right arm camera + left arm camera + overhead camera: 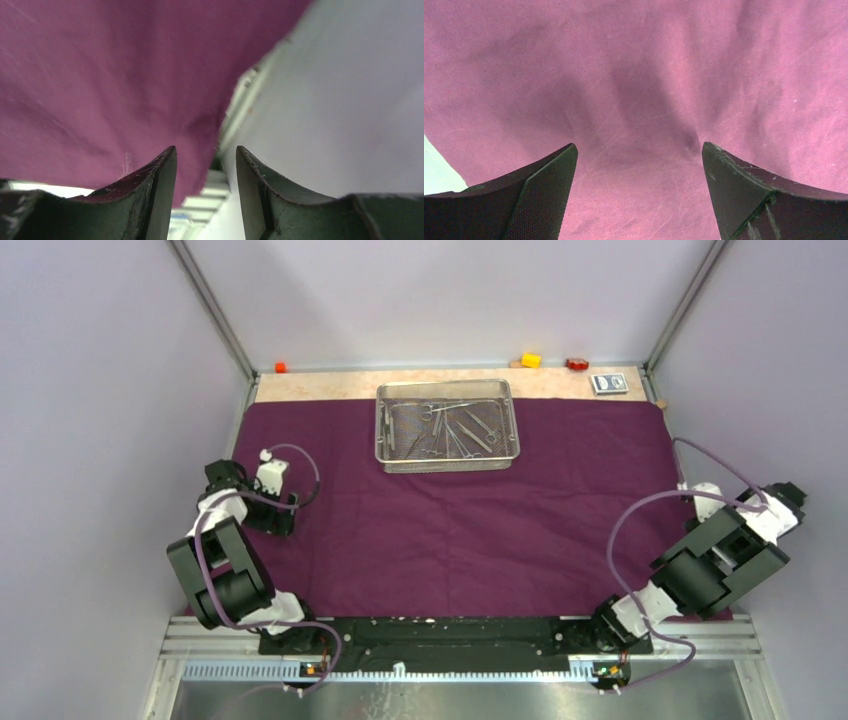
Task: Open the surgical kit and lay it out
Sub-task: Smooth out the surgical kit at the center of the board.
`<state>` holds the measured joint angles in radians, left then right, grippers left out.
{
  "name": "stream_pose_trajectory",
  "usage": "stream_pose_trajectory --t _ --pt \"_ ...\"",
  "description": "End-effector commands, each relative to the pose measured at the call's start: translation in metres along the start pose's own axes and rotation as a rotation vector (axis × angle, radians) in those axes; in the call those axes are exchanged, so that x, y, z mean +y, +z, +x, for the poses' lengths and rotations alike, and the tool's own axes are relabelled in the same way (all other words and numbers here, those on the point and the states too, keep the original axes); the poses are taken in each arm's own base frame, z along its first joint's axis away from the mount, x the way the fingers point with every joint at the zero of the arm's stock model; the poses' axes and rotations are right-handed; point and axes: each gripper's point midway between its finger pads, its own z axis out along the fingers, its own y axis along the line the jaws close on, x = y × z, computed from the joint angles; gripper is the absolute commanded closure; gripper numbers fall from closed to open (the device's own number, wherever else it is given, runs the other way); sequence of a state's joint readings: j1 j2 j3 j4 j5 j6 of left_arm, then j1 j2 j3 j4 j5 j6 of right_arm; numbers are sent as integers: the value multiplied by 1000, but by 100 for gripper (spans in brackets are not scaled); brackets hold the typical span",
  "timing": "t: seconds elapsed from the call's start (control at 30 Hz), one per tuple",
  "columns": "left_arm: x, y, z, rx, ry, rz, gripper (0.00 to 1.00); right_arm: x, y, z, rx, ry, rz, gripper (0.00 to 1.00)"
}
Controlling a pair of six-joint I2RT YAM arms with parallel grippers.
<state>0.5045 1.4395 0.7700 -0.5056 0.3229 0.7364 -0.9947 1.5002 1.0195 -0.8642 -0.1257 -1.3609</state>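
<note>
The dark purple cloth wrap (450, 530) lies spread flat over most of the table. On its far middle stands the silver wire-mesh tray (447, 462), with several steel clamps and tweezers (455, 425) lying inside it. My left gripper (272, 472) hangs over the cloth's left side. In the left wrist view the left gripper (638, 145) is wide open, with only creased cloth (639, 75) below it. My right gripper (697, 492) is at the cloth's right edge. In the right wrist view the right gripper (206, 147) has its jaws partly apart and empty, over the cloth's edge (125, 75).
Along the back lie an orange block (281, 367), a yellow block (531, 360), a red block (576, 364) and a blue-white card packet (609, 383). A bare tan strip of table (320, 387) shows behind the cloth. Enclosure walls stand close on both sides (350, 100).
</note>
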Motion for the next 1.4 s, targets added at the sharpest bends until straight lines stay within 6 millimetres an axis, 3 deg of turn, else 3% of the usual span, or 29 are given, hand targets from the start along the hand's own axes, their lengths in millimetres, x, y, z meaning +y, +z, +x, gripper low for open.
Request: stream_pose_trajectory --t 0.0,0.2,0.37,0.6,0.83,0.93,1.1,1.37 --pt "-2 -10 -21 -66 -6 43 1 12 26 -13 -41 45 -38 54" --pt "-1 -9 -25 -71 -21 53 1 24 53 0 13 54 -79 56" --pt "-1 -10 -26 -70 -22 51 1 10 63 15 84 49 1 61" --pt "3 -9 -23 -56 -16 30 1 -12 48 20 116 51 61 61" --pt "14 -4 -15 -24 -6 -24 1 -27 24 18 109 59 102 52" --pt "18 -7 -18 -36 -5 -41 1 -20 6 0 23 64 60 49" --pt "18 -20 -45 -149 -9 -46 1 10 -23 -55 -196 74 -76 46" --pt "8 -21 -94 -348 -63 63 1 53 -30 -162 -438 48 -106 43"
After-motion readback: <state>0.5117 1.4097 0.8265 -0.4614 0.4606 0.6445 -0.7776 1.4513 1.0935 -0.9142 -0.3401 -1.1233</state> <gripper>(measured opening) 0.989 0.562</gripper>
